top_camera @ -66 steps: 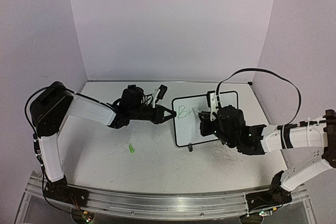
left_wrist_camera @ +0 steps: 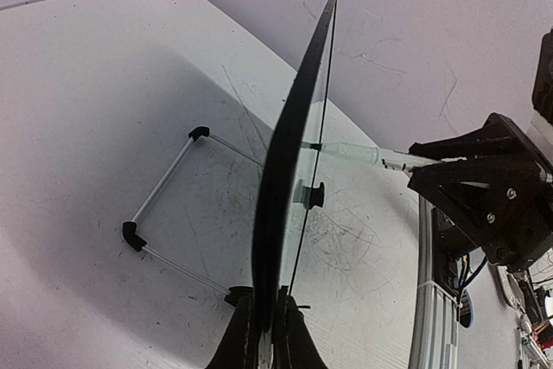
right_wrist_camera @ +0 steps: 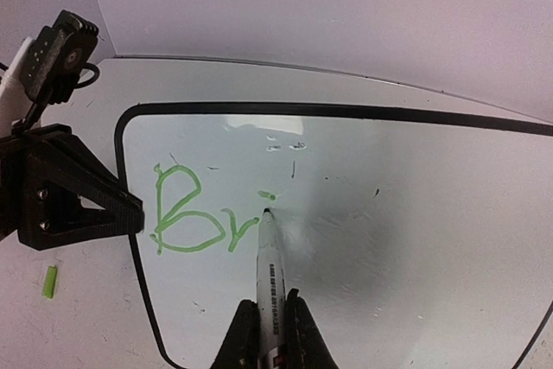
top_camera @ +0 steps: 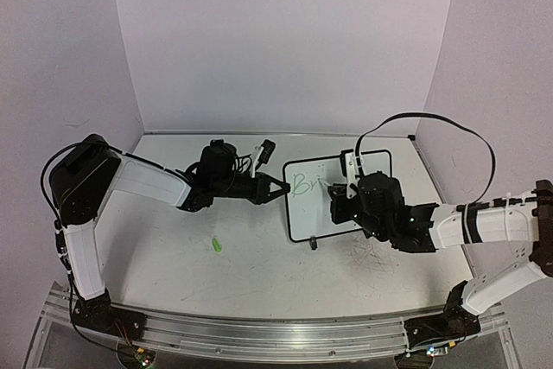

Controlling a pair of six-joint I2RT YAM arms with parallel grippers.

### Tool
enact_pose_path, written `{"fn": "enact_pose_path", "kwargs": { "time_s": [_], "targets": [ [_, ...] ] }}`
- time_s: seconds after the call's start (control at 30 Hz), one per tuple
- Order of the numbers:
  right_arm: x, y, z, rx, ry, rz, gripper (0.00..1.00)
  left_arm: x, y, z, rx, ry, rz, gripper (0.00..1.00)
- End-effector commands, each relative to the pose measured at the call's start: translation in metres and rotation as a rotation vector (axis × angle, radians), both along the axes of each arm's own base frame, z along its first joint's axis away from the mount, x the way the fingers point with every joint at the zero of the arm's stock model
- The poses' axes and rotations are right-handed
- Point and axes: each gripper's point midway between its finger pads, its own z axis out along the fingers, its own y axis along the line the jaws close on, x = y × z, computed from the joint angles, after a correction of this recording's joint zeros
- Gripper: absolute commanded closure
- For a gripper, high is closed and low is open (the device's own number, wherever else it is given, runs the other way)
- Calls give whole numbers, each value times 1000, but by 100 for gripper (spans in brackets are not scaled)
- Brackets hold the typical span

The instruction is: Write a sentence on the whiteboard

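The whiteboard (right_wrist_camera: 389, 213) stands on the worktop (top_camera: 173, 239), left end effector (top_camera: 278, 187) at its left edge, right end effector (right_wrist_camera: 268, 321) before it, marker (right_wrist_camera: 269, 265) tip on the board.

The whiteboard (right_wrist_camera: 389, 213) is glossy and smooth; the marker (right_wrist_camera: 270, 274) looks like shiny plastic; the tabletop (top_camera: 164, 252) is matt, scuffed and scratched.

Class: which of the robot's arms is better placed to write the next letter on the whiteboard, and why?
Right. The right fingers grip the marker, its tip on the whiteboard just after the green writing "Br". The left fingers are clamped on the whiteboard's edge, holding it.
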Motion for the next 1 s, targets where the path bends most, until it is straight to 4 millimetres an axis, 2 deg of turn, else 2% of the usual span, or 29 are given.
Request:
{"fn": "enact_pose_path", "kwargs": {
  "time_s": [0.0,0.73,0.87,0.97],
  "targets": [
    [6,-2,4,12,-2,-40,100,2,3,16,-5,-34,11,100],
    [-12,-8,-34,-15,102,-10,100,3,3,17,-6,-34,14,100],
    [-14,-6,-36,-14,108,-6,100,2,4,16,-5,-33,15,100],
    [-11,-4,-28,-1,92,-8,100,2,4,15,-3,-31,15,100]
  ]
}}
